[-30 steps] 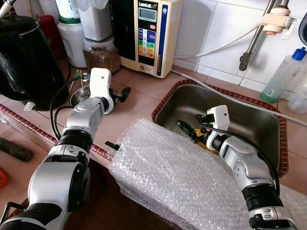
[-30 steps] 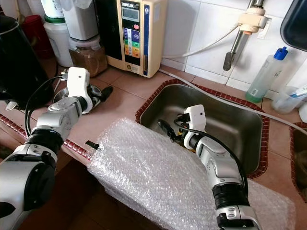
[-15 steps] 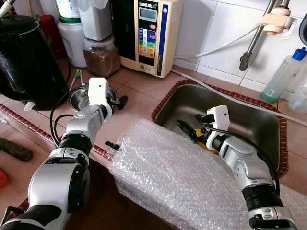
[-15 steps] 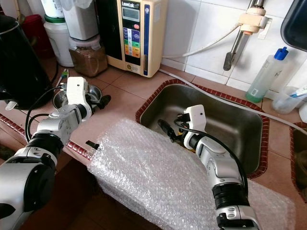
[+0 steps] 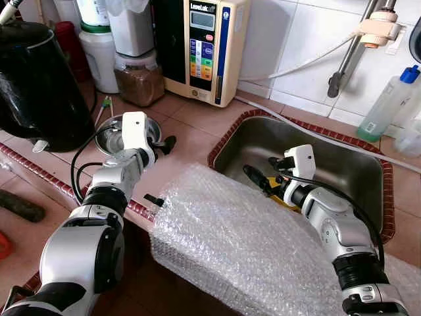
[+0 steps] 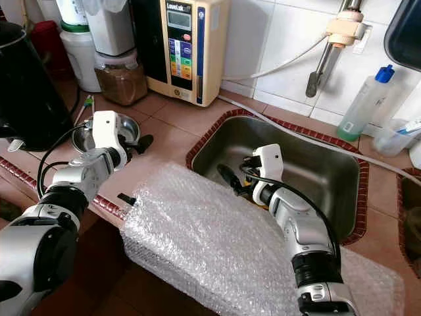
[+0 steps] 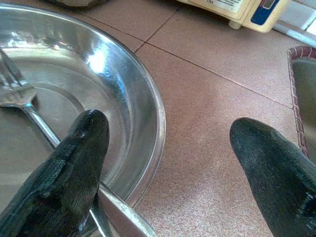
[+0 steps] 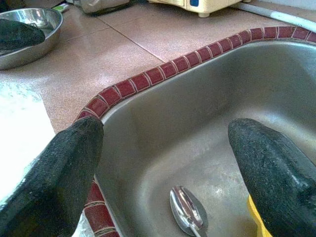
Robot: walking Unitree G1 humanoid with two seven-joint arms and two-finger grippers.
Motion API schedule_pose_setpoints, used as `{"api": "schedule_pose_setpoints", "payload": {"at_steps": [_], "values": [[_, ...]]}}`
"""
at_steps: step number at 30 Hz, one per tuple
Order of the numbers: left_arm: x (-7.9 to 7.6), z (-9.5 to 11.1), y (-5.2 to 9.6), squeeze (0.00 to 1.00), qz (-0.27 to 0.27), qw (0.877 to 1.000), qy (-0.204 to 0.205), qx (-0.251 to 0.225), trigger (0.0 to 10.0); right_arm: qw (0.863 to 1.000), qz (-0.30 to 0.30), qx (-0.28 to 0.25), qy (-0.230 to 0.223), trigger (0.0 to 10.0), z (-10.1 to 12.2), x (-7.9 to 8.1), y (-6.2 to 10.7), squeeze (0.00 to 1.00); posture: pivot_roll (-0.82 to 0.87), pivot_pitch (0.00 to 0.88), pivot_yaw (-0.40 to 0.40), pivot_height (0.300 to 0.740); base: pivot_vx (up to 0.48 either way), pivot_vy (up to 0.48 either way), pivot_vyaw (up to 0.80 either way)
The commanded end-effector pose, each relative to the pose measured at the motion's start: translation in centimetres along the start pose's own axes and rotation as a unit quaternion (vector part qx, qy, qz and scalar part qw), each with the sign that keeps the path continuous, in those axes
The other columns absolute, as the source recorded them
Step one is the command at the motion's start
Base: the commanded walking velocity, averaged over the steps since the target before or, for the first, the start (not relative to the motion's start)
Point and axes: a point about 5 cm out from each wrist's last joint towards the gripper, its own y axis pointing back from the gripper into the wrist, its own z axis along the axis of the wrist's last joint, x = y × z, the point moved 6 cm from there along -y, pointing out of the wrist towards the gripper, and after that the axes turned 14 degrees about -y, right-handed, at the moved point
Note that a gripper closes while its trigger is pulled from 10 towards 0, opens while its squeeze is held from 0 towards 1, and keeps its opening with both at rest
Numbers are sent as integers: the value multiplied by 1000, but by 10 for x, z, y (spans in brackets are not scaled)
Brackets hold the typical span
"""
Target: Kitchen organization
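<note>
the left gripper [image 7: 168,148] was held released astride the rim of the steel bowl [image 7: 148,98] on the counter, fork [image 7: 24,98] inside. the right gripper [image 8: 163,163] was held released above the sink's spoon [image 8: 185,207].

A shiny silver steel bowl [image 5: 113,131] is sitting on speckled pink-brown counter tiles [image 5: 197,118]; dark red ribbed tiles [image 8: 148,79] are edging the grey steel sink [image 5: 342,164].

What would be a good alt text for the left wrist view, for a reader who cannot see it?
The left gripper is open, one black finger inside a shiny steel bowl and the other over the reddish tiled counter. A fork lies in the bowl, and a beige appliance stands behind.
</note>
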Motion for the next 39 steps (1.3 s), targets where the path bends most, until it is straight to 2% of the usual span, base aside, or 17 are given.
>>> {"api": "schedule_pose_setpoints", "payload": {"at_steps": [1,9,19,22,30,37,39], "values": [[-12,-21,-1,0,-22,999,14,39,10000,1000,-3,0,3,10000,3,-2,2,314,-71,6,-45,740,0,0,0],[-25,-15,-2,0,-55,998,13,29,10000,1000,-3,-1,3,10000,4,-1,0,310,-68,7,-45,740,0,0,0],[-30,-12,-3,0,-69,997,11,27,10000,1000,-4,-2,3,10000,5,-2,0,306,-67,3,-40,740,0,0,0],[-36,-9,-3,0,-79,997,10,24,10000,1000,-5,-3,4,10000,5,-3,0,310,-66,1,-41,740,0,0,0],[-36,-4,-3,0,-81,997,10,17,10000,1000,-5,-2,4,10000,5,-3,0,310,-65,0,-44,740,0,0,0],[-28,23,-3,0,-53,998,-4,-29,10000,1000,-6,-3,5,10000,6,-4,0,310,-63,1,-45,740,0,0,0],[-27,42,-2,0,-41,997,-8,-62,10000,1000,-7,-3,4,10000,5,-4,0,310,-60,0,-46,740,0,0,0]]}}
